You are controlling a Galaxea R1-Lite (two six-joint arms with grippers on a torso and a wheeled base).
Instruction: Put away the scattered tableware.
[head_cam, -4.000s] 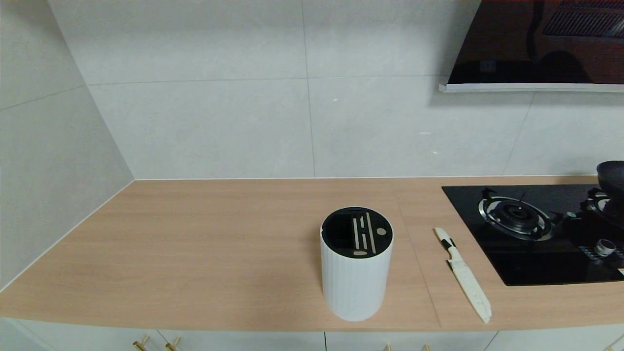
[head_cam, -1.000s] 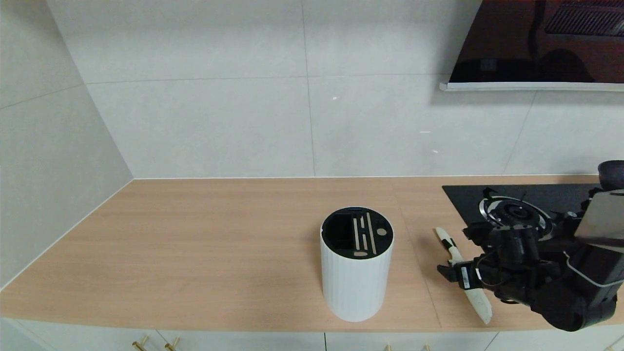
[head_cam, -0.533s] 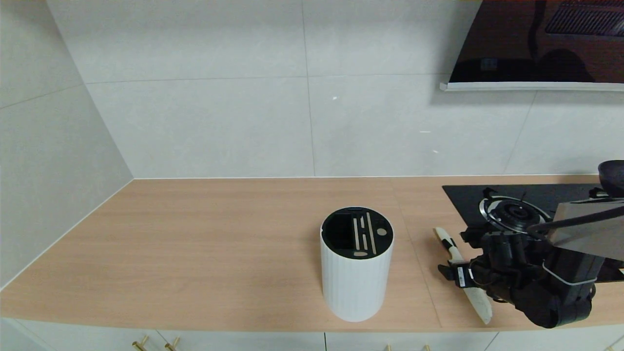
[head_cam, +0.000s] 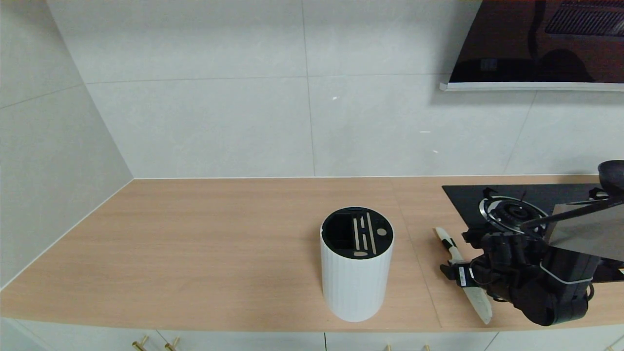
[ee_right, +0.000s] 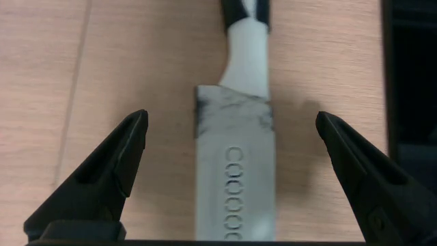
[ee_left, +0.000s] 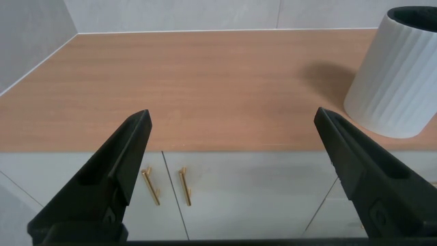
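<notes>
knife [head_cam: 479, 301]: pale speckled blade, white handle with black bands, lying flat on the wooden worktop [head_cam: 219, 243] between the holder [head_cam: 356, 265] and the hob [head_cam: 468, 200], well apart from the first and near the second; handle end toward the tiled wall [head_cam: 312, 126], tip close to the worktop's front edge. its middle is hidden in the head view behind the right gripper [head_cam: 458, 256]; in the right wrist view the knife [ee_right: 235, 150] is cut off at both ends. right gripper [ee_right: 229, 130]: jaws spread wide, one on each side of the blade's heel, neither touching it; how high they stand above the wood cannot be told. holder: white ribbed cylinder, upright, black top with narrow slots and one large opening, set near the front edge; what is inside cannot be made out. left gripper [ee_left: 232, 119]: jaws spread wide with nothing between them, out in front of the worktop's front edge, above the cupboard fronts with their brass handles [ee_left: 164, 188]; the holder [ee_left: 399, 75] shows ahead of it, cut off by the picture's edge. hob: black glass, one burner [head_cam: 514, 212] partly hidden by the right arm, the rest cut off. dark pan [head_cam: 613, 175]: only a rim at the picture's edge. hood [head_cam: 536, 44]: dark, glossy, cut off above. a wide run of worktop lies between the holder and the side wall on the robot's left; the gap between knife and hob edge is narrow.
</notes>
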